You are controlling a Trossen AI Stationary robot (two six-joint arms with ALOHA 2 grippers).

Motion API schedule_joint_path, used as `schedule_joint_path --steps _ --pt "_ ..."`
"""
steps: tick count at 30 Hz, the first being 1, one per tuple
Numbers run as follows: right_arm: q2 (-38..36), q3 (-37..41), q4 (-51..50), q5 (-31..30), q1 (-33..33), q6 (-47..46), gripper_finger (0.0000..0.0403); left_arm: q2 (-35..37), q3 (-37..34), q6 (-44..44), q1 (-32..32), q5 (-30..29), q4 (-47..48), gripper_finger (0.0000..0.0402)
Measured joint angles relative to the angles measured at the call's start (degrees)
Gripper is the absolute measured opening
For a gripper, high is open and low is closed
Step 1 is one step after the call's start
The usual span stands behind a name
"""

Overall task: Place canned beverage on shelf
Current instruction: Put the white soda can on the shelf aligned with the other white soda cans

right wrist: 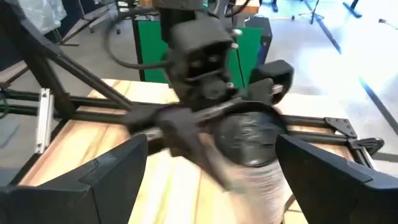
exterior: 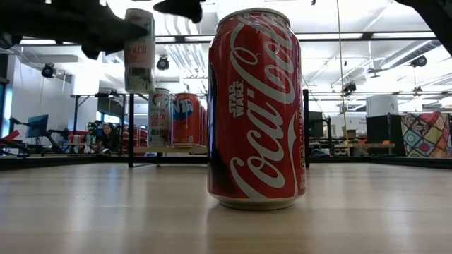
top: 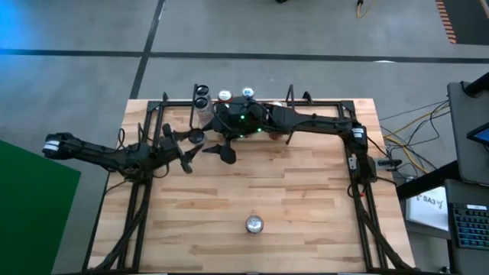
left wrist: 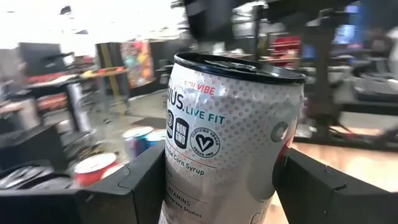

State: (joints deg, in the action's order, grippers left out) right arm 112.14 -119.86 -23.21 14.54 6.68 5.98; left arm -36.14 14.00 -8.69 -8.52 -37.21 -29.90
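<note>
A slim white can [left wrist: 230, 143] with a black top [top: 196, 137] is lifted high above the table, with my left gripper [top: 191, 143] shut on it; the low view shows it at the upper left [exterior: 139, 49]. My right gripper [right wrist: 211, 149] stands open just to the can's right [top: 218, 147], touching nothing. The shelf [top: 210, 107] of thin black rods stands at the table's far edge, and several cans [exterior: 185, 118] rest upright on its wooden floor [exterior: 176, 148]. A red cola can [top: 254, 224] stands upright near the table's front edge. My left gripper pinches the white can's side wall [left wrist: 180, 186] between its two fingers [left wrist: 140, 180], one on each side, below the can's top rim. The fingers come about level from the table's left. The can stays roughly upright, clear of the table and of the shelf.
Larger black side frames [top: 137, 206] run along the table's left and right edges and across its back. The red cola can [exterior: 254, 106] fills the middle of the low view. Bare wood [top: 306, 191] lies between that can and the shelf.
</note>
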Motion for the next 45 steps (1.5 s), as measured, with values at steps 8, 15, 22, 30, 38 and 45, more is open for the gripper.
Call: schedule_joint_path --steps 8,15,22,30,38,45 --pt "-2.92 -2.37 -9.08 0.00 0.21 -0.02 0.0337 -1.82 0.00 8.00 6.29 -0.87 0.55 0.0228" --pt "-5.66 -2.10 -14.74 0.00 0.20 -0.55 0.0336 -3.48 0.00 10.64 8.32 -1.27 0.36 0.0228" --pt "-6.28 -1.99 -19.10 0.00 0.20 -1.77 0.0343 -5.35 -0.28 12.26 8.32 -1.26 0.55 0.0240" --pt "-8.52 -0.29 -20.54 -0.04 -0.46 -2.32 0.0343 -5.59 -0.74 11.23 8.32 -2.35 1.47 0.0243" --pt "-11.60 5.85 -17.01 -0.22 -1.46 -2.10 0.0343 -5.64 -1.84 11.17 8.32 -2.65 -0.19 0.0243" --pt "-14.43 11.21 -13.30 -0.97 -2.08 -1.95 0.0343 -5.90 -3.41 12.76 8.32 -2.67 -2.78 0.0244"
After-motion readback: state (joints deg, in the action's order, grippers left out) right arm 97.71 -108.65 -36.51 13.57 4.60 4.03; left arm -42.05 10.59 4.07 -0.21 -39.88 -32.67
